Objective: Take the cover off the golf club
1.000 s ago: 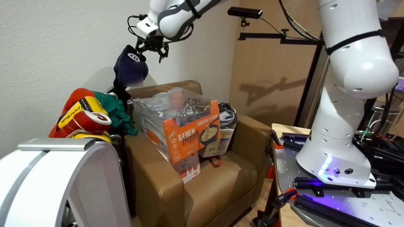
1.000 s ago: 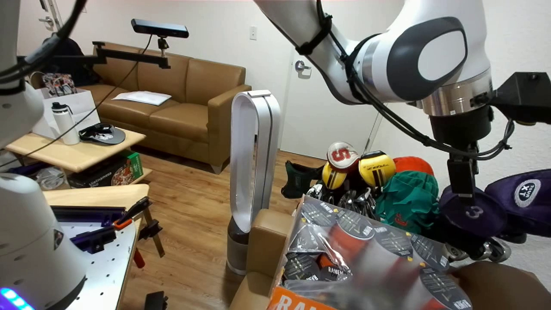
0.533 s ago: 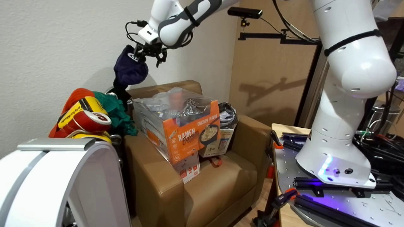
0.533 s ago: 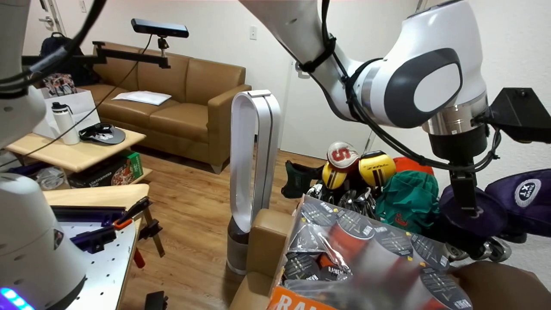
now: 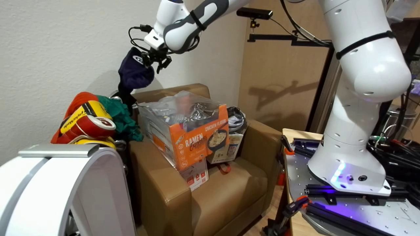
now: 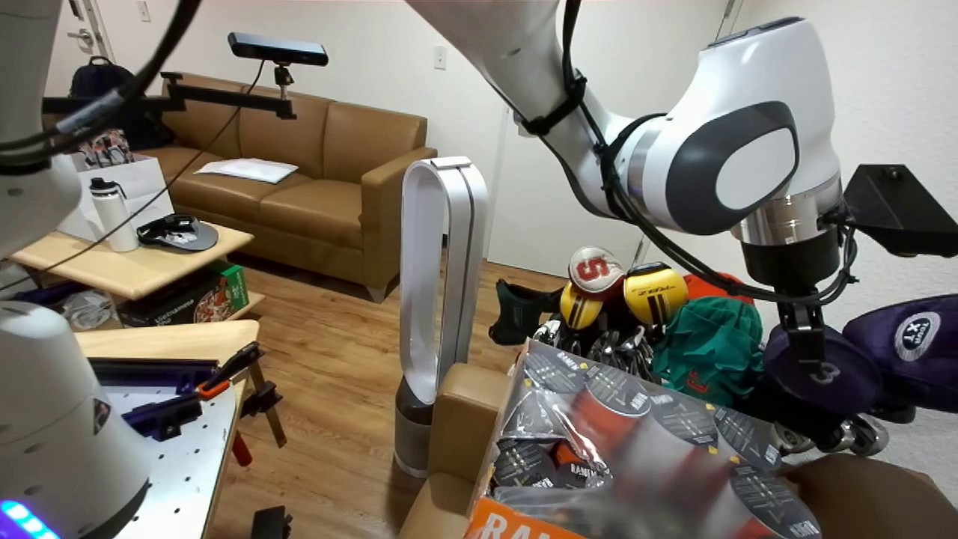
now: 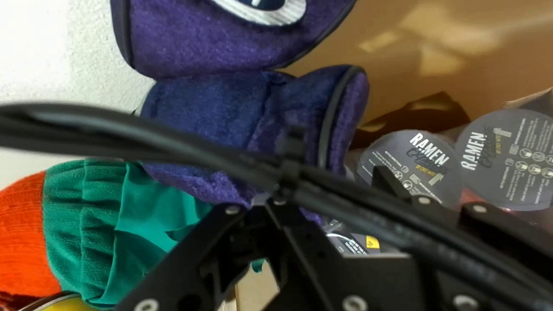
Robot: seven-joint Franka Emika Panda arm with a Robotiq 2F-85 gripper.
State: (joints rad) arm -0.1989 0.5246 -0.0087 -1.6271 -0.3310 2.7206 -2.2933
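Two floppy dark purple-navy fabric covers lean against the wall. The cover [image 6: 855,378] with a small pale "3" is nearest my gripper [image 5: 154,67]; beside it is a cover [image 6: 879,337] with a round white badge. The golf club's head is hidden inside. In an exterior view my gripper [image 6: 810,359] overlaps the "3" cover. In the wrist view my fingers [image 7: 255,207] stand apart, partly narrowed, with no fabric visibly clasped between them. One finger overlaps the purple cover [image 7: 207,112]; whether it touches, I cannot tell. A black cable crosses this view and hides part of the jaws.
An orange ramen box [image 5: 197,141] sits on a brown armchair [image 5: 164,177], just below my arm. Red-and-green knit headgear [image 7: 86,224] and a yellow headcover [image 6: 656,293] stand alongside. A tall white fan [image 6: 449,269] rises near the chair.
My gripper has come lower, and its fingers have drawn closer together from wide apart. The purple covers have stayed in place.
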